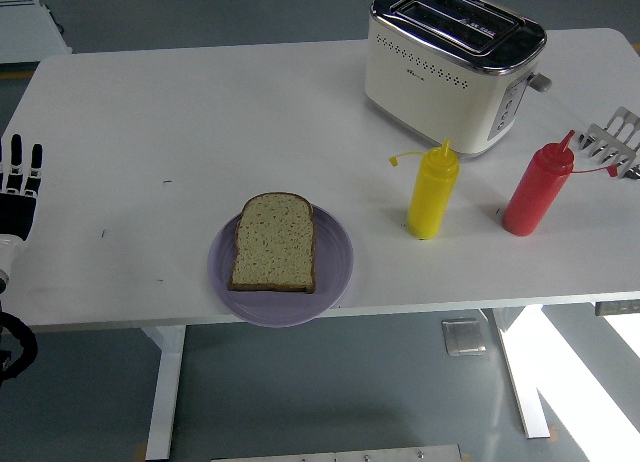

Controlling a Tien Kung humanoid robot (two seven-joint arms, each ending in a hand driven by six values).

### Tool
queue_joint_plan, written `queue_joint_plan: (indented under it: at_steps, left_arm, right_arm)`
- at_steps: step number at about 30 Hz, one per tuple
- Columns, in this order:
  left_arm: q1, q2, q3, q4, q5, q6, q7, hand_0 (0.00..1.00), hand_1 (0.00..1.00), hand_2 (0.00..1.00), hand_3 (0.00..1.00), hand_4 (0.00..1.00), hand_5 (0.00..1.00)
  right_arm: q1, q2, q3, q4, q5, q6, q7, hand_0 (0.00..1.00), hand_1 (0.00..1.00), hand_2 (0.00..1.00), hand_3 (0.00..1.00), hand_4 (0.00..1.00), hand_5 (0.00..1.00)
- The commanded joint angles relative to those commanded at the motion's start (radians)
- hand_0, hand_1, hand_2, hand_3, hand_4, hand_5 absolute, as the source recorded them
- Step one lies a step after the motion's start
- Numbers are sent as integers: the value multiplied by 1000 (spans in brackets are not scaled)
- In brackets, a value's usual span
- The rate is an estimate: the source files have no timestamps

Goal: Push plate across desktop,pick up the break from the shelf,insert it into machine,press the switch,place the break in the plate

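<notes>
- The slice of bread (275,242) lies flat on the lilac plate (335,257), and that plate sits at the table's (200,122) near edge, its front rim hanging a little over it.
- The left hand (18,192) is at the table's left edge, well apart from the plate and bread, with bare white tabletop between them.
- Its fingers (16,154) are straight and slightly spread, pointing toward the far side; they hold nothing and touch neither plate nor bread.
- The right hand is nowhere to be seen.
- Over at the far right corner stands the cream toaster (450,67), both slots on top showing, its lever sticking out on the right side.
- Just in front of the toaster, a yellow squeeze bottle (432,192) stands upright; a red squeeze bottle (537,190) stands to its right, the two apart.
- A metal rack (615,140) pokes in at the table's right edge, just beside the red bottle's nozzle.
</notes>
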State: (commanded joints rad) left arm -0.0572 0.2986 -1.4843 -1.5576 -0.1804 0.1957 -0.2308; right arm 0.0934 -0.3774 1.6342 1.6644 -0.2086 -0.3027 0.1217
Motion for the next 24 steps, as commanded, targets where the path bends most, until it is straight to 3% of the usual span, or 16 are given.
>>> queue_joint_plan:
  at_steps: [24]
  left_arm:
    - [0,1,0,-11,-4,1,0,748,665,607,600,718,998]
  right_arm:
    - [1,1,2,4,-7,-2,3,777,709,692,664,738,520]
